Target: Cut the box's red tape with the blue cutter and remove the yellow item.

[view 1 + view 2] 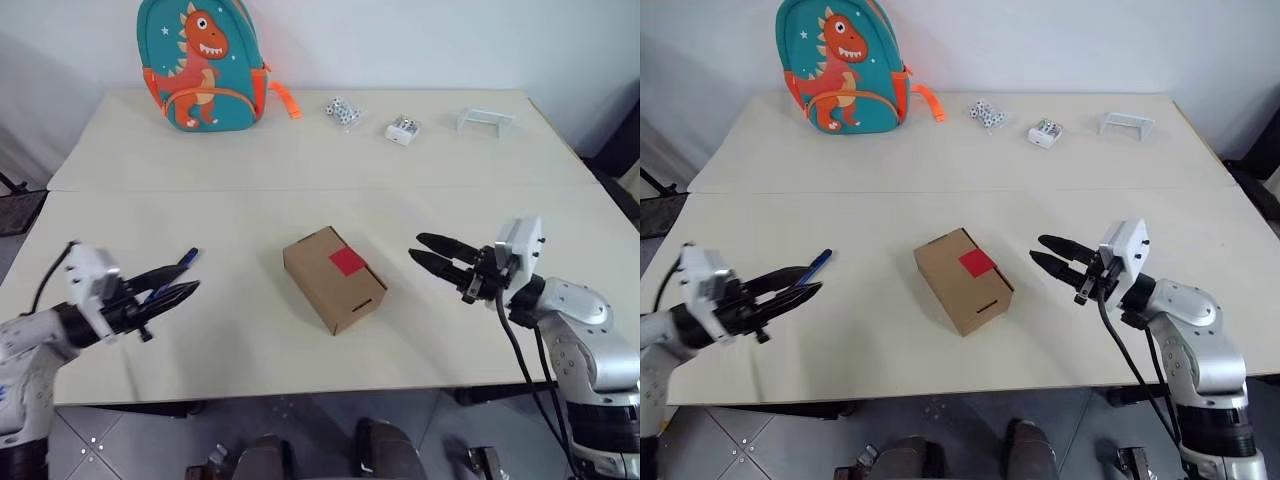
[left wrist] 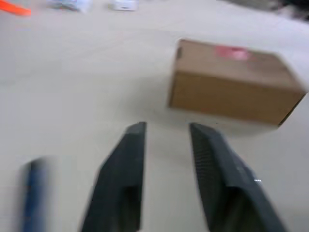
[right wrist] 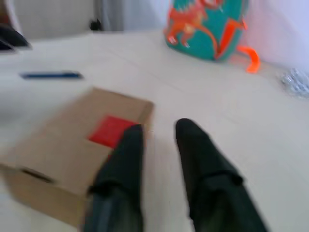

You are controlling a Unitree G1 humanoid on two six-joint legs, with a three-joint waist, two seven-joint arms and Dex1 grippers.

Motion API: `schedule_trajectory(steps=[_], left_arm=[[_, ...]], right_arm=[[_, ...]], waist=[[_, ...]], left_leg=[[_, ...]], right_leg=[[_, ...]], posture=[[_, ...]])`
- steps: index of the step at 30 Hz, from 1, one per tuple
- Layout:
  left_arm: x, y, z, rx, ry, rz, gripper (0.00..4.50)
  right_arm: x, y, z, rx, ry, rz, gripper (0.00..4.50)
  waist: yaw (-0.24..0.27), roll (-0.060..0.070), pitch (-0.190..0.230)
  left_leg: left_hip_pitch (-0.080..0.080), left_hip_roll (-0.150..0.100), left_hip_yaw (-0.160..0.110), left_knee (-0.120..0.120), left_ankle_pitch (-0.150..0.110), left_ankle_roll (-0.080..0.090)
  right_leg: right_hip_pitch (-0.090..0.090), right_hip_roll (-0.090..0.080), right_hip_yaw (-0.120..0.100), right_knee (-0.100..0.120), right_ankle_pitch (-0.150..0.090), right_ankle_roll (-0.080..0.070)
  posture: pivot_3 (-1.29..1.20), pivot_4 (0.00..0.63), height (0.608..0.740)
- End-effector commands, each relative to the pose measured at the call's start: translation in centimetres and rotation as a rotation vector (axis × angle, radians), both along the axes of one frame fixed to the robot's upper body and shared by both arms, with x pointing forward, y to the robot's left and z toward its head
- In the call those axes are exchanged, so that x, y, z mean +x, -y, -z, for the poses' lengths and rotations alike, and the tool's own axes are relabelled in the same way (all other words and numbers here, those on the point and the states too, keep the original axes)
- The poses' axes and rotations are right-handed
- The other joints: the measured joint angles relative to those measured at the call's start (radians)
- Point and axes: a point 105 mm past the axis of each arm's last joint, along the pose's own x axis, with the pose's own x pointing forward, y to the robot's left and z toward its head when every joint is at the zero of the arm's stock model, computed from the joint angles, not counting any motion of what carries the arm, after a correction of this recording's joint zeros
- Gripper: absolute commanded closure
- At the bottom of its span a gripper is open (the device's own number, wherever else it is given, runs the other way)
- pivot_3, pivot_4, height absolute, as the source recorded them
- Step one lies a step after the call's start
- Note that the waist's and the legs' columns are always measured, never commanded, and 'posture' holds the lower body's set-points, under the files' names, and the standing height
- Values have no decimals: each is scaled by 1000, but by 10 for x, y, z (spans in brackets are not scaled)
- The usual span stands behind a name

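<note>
box [image 1: 334, 278] on beige table [image 1: 240, 170], white wall behind, both end effectors apart, empty

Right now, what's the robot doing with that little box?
The robot has both arms out over a table, one on each side of a closed cardboard box with a red tape square on top. Neither pincer is holding anything. The left pincer is open, right by a blue cutter lying on the table. The right pincer is open too, pointing at the box without touching it. The tape looks uncut. A dinosaur backpack sits at the far edge.
</note>
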Motion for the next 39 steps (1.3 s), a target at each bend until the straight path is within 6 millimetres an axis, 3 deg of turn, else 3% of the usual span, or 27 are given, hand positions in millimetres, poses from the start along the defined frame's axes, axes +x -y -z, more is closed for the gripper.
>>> schedule_trajectory(steps=[1,3,6,8,10,13,18,22,27,31,39], left_arm=[[-32,-75,14,44,-76,-247,1620],[-43,-96,20,54,-103,-312,1035],[-55,-124,21,21,-134,-415,132],[-70,-144,25,33,-184,-490,0],[-75,-150,26,41,-207,-502,0],[-61,-138,13,19,-163,-460,0],[-23,-93,-8,-49,-135,-298,0],[9,-55,2,63,-217,-257,0],[42,-23,11,181,-230,-271,0],[55,-18,21,191,-259,-305,0],[60,-35,39,240,-290,-377,0]], right_arm=[[-32,-17,-27,-78,206,-151,1927],[-41,-21,-32,-64,266,-207,1249],[-48,-22,-35,-68,201,-288,211],[-55,-23,-43,-82,215,-362,19],[-57,-24,-45,-96,224,-391,19],[-56,-22,-48,-81,211,-388,19],[-51,-18,-43,-47,150,-366,19],[-52,-14,-31,-68,117,-338,19],[-55,-19,-26,-75,118,-326,19],[-58,-22,-25,-73,120,-313,19],[-57,-21,-26,-55,126,-271,19]], waist=[[-4,1,0],[-2,1,0],[19,0,0],[24,0,0],[25,-1,0],[29,-1,0],[33,-1,0],[26,-1,0],[23,-1,0],[24,-1,0],[26,-1,0]], left_leg=[[1,0,0,-1,0,0],[2,1,0,-2,-1,0],[1,1,0,0,-2,2],[1,1,-3,1,-3,4],[1,1,-2,1,-4,4],[1,1,-3,0,-5,3],[0,1,-3,1,-5,3],[1,0,-2,0,-5,2],[2,0,5,0,-5,2],[3,0,6,0,-5,2],[5,1,9,0,-5,2]], right_leg=[[-1,0,1,0,0,0],[-1,1,1,0,0,-1],[0,0,0,-1,0,-1],[0,-1,1,-1,0,-1],[0,-1,1,-1,0,-1],[0,-1,-1,0,0,-1],[0,-1,-2,1,0,-1],[0,-1,-2,2,0,0],[-1,0,-1,2,0,0],[-1,0,-1,2,0,0],[0,0,0,2,0,0]], posture=[[0,150,740],[0,150,740],[0,150,740],[0,150,740],[0,150,740],[0,150,740],[0,150,740],[0,150,740],[0,150,740],[0,150,740],[0,150,740]])
